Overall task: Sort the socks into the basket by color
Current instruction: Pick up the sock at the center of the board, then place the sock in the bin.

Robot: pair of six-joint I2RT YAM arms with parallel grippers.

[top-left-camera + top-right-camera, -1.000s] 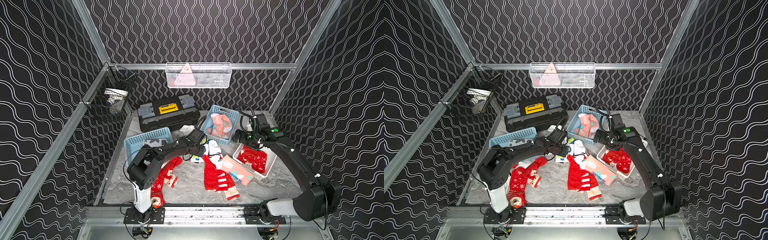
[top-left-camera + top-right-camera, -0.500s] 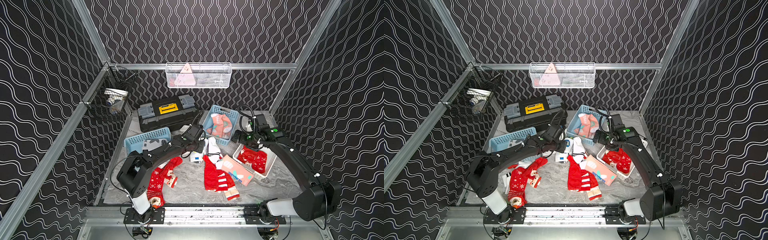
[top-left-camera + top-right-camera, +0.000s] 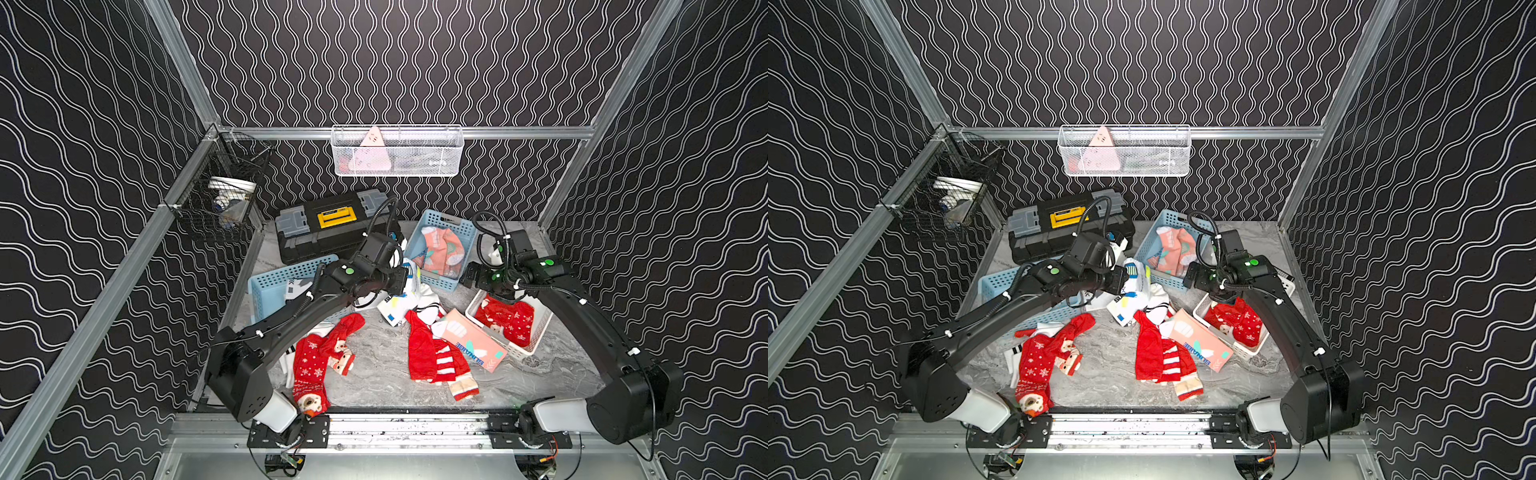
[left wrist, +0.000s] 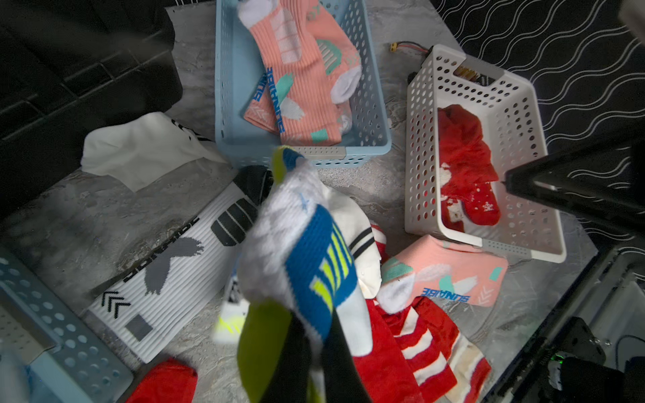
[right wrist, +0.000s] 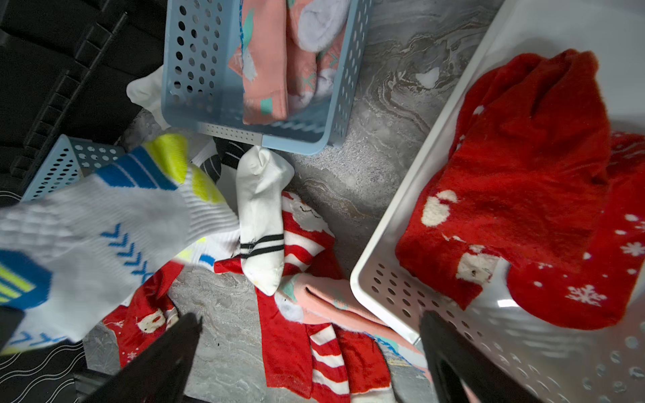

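Three plastic baskets are taking the colours: salmon-pink socks (image 3: 440,253) are lying in the far blue basket (image 3: 467,232), red Christmas socks (image 3: 505,318) in the white basket (image 3: 536,338), and a black-marked white sock (image 3: 294,286) in the near blue basket (image 3: 286,268). The left gripper (image 4: 316,335) is clamping tight on a white sock with blue and yellow marks (image 4: 307,244), dangling it above the loose pile. The right gripper (image 5: 310,317) is hovering with its jaws wide apart and empty by the white basket's edge. Being light and limp, the held sock is likely going to droop and swing; pinching through a doubled fold looks safest.
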